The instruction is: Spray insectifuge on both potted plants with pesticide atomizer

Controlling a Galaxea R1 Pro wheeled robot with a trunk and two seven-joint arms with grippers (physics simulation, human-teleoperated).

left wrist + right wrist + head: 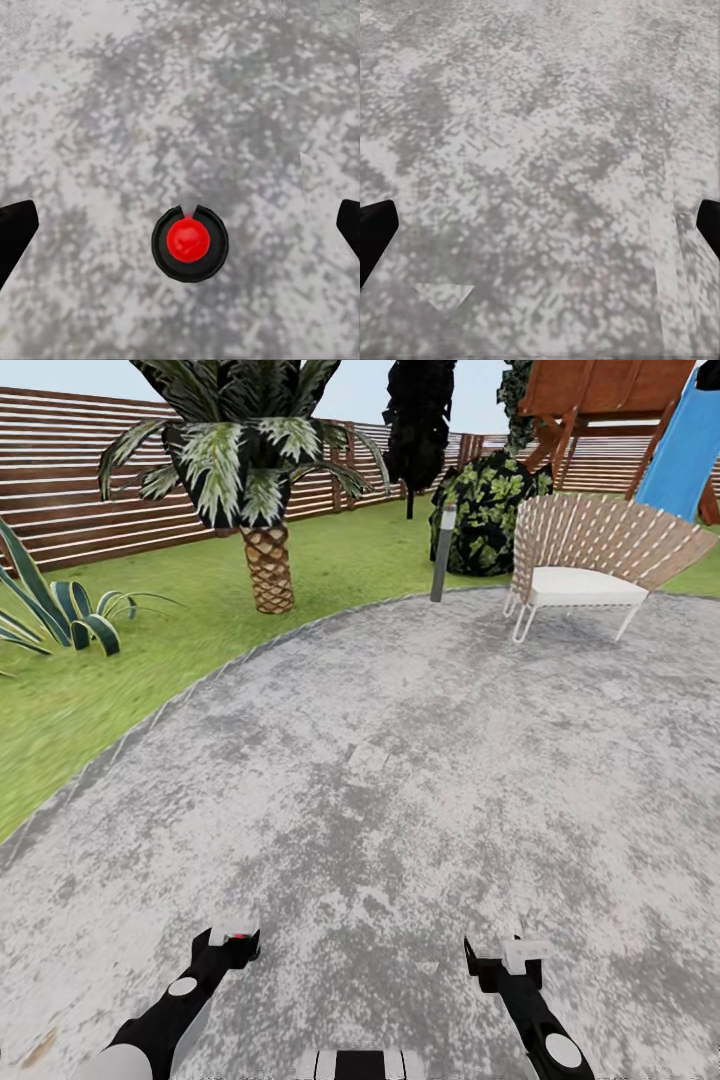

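The task looks barely begun: both arms hang over the grey paving (400, 760) with the left gripper (180, 225) and right gripper (540, 225) spread wide and empty, and a small black item with a red top is below the left gripper, but no small potted plants appear among the lawn (150, 650), palm (262, 490) and chair (590, 560).

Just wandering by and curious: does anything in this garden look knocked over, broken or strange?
Nothing stands out. The white chair stands upright at the edge of the grey paving, the palm and fence look intact, and nothing is spilled. Both pincers hang open and empty above the paving.
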